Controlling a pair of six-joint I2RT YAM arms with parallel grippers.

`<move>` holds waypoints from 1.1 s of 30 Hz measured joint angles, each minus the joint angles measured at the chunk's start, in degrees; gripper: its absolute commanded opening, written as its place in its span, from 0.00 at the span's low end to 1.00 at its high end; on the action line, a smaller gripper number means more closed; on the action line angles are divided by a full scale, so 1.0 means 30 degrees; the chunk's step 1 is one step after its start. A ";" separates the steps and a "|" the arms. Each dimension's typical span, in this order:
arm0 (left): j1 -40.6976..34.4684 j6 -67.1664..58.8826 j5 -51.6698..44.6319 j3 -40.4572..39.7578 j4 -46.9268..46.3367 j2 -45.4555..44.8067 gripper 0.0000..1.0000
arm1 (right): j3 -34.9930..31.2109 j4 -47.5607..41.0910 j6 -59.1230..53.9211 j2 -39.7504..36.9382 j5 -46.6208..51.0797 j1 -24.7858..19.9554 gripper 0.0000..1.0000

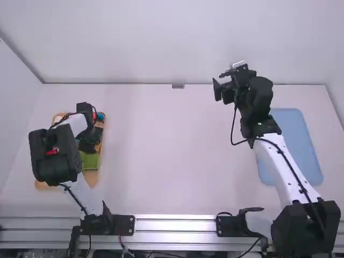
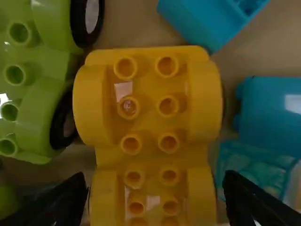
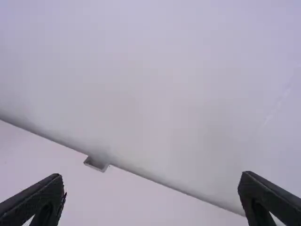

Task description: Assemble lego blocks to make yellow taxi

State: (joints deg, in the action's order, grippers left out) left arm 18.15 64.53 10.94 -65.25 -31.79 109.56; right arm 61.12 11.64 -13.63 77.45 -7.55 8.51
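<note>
Over the wooden tray (image 1: 91,177) at the table's left is my left gripper (image 1: 90,141), pointing down. The left wrist view has a yellow wheeled-base block (image 2: 146,157) with open studs and rounded fenders. My left gripper (image 2: 155,181) is open around its near part, one finger on each side, with narrow gaps between fingers and block. Whether it has reached the block's height I cannot tell. My right gripper (image 1: 220,83) is raised near the table's far edge on the right; in the right wrist view the right gripper (image 3: 151,188) is open with nothing between its fingers.
Beside the yellow block are a green car base (image 2: 35,84) with black wheels, blue blocks (image 2: 270,115) and a translucent teal block (image 2: 254,167). A green block (image 1: 90,160) lies on the tray's near half. At the table's right is a light blue mat (image 1: 295,145), partly behind the right arm.
</note>
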 measured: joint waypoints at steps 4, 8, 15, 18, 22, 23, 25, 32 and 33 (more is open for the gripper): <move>0.0000 0.0007 0.0007 0.0401 0.0430 -0.0022 0.67 | 0.0000 0.0073 0.0022 0.0000 -0.0029 0.0000 0.99; 0.0000 -0.0160 0.0044 0.0379 0.0284 -0.0022 0.50 | 0.0000 0.0080 0.0000 0.0000 -0.0029 0.0000 0.98; 0.0000 -0.0918 0.0066 -0.0809 -0.1792 0.0007 0.36 | 0.0000 0.0051 0.0036 0.0000 0.0022 0.0000 0.98; 0.0000 -0.1005 0.0058 -0.1996 -0.3075 0.0007 0.32 | 0.0000 -0.0007 0.0036 0.0000 -0.0007 0.0000 0.99; -0.0109 -0.0991 0.0080 -0.3840 -0.4816 -0.0022 0.30 | 0.0000 -0.0102 0.0015 0.0000 0.0022 0.0000 0.99; -0.0175 -0.0984 0.0073 -0.4073 -0.5085 -0.0058 0.29 | 0.0000 -0.0109 0.0044 0.0000 0.0022 0.0000 0.99; -0.0619 -0.1013 0.0073 -0.4306 -0.5617 -0.0350 0.27 | 0.0000 -0.0160 0.0036 0.0000 0.0036 0.0000 0.98; -0.4109 -0.4036 -0.0015 -0.4262 -0.4648 -0.2047 0.31 | 0.0000 -0.0605 0.0058 0.0000 0.0029 0.0000 0.98; -0.4335 -0.4481 -0.0073 -0.4262 -0.4554 -0.2127 0.31 | 0.0000 -0.0634 0.0036 0.0000 -0.0007 0.0000 0.98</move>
State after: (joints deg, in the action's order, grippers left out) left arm 5.15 51.09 10.72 -78.04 -45.45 103.18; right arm 61.12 9.74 -13.52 77.45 -7.57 8.51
